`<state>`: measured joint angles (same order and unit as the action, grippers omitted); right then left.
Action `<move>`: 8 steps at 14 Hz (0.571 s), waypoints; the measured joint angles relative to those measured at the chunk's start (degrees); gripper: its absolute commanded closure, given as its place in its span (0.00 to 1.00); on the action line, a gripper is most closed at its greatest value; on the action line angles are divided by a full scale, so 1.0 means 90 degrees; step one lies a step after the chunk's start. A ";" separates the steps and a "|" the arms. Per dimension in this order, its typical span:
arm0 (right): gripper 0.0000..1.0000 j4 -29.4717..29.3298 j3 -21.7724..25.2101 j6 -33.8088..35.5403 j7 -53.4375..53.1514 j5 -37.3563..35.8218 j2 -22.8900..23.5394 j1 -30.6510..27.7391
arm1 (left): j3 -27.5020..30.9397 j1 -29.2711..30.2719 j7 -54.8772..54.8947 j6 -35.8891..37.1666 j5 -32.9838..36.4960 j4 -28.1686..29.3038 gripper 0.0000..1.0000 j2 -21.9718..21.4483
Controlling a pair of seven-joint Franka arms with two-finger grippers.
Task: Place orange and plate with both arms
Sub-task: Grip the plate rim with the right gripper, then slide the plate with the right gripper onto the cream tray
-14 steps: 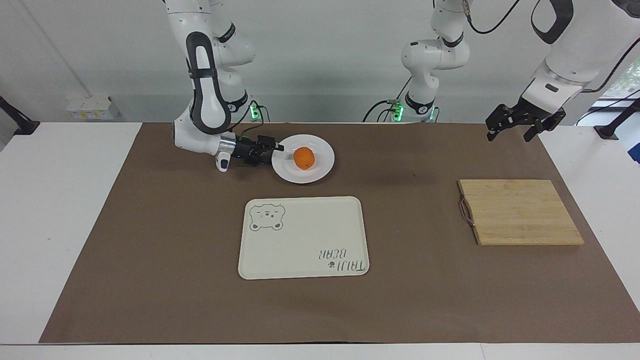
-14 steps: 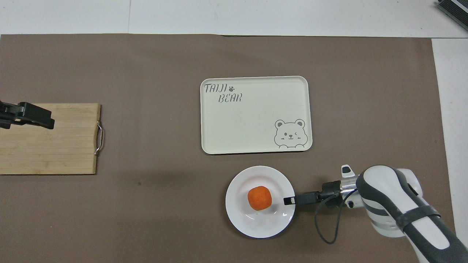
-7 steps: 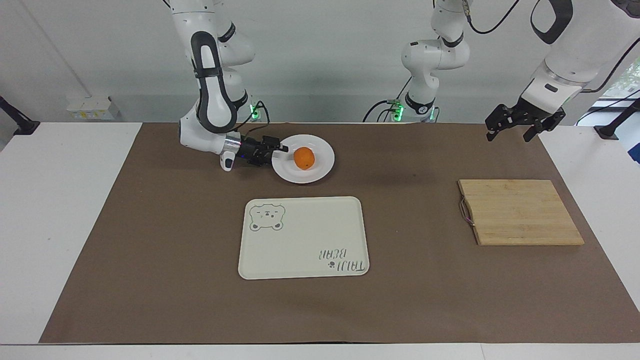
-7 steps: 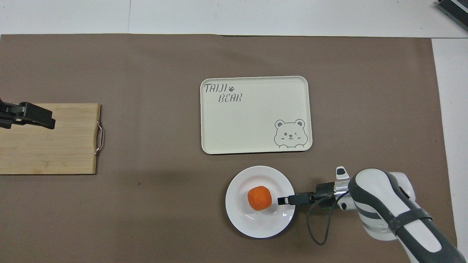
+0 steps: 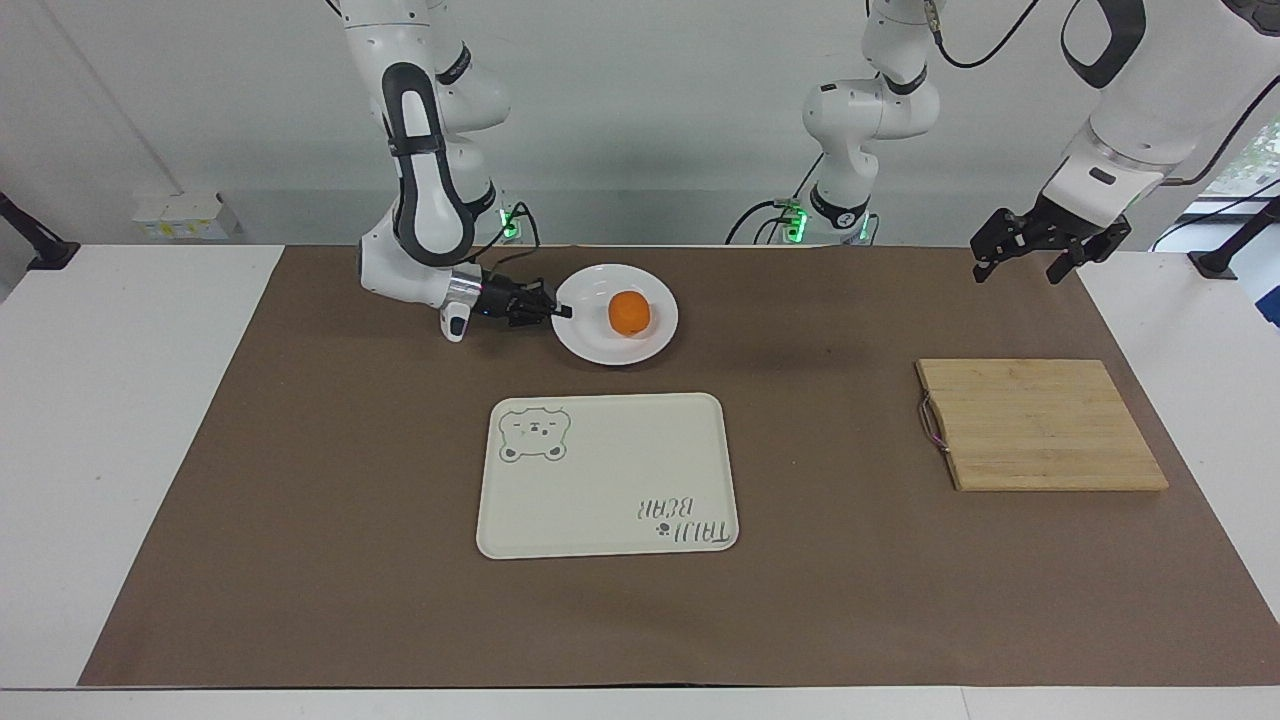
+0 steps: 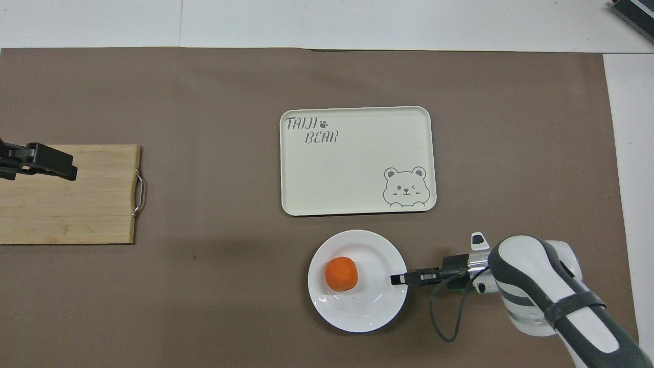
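Progress check. The plate [image 5: 615, 314] sits on the brown mat of the table [image 5: 300, 480], nearer to the robots than the bear tray [image 5: 606, 474]. The orange [image 5: 630, 312] rests inside the plate, off-centre, on the part of it away from my right tool.

Right tool [image 5: 560, 311]: low and level at the plate's rim on the right arm's side, fingertips brought together on that rim. I read this as a pinch on the plate; in the overhead view the tip [image 6: 396, 279] overlaps the rim edge.

Left tool [image 5: 1022, 248]: fingers spread apart, holding nothing, raised toward the left arm's end of the table. In the overhead view it covers the cutting board [image 6: 66, 204]. This arm waits.

Judgement: orange on plate looks done. Rim grip just made. Left to do, I think: carry the loaded plate to the tray, which is bare. The orange is loose and round, so a tilt could roll it off.
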<state>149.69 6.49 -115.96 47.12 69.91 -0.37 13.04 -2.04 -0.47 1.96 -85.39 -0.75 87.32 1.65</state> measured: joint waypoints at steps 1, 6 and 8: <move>1.00 -0.0049 -0.0001 0.0038 0.0008 0.0034 0.0001 -0.0004 | -0.0004 0.0000 0.0008 -0.0004 0.0000 0.0000 0.00 0.0000; 1.00 -0.0683 0.0005 0.0843 0.0117 0.0150 0.0143 -0.0472 | -0.0016 -0.0003 0.0104 -0.0015 0.0000 0.0000 0.00 0.0000; 1.00 -0.1141 0.0008 0.1103 0.0115 0.0289 0.0353 -0.0651 | -0.0017 -0.0003 0.0105 -0.0015 0.0000 0.0000 0.00 0.0000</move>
<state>139.42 6.55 -106.04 48.15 72.51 2.81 7.18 -2.19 -0.50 2.90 -85.52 -0.75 87.32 1.65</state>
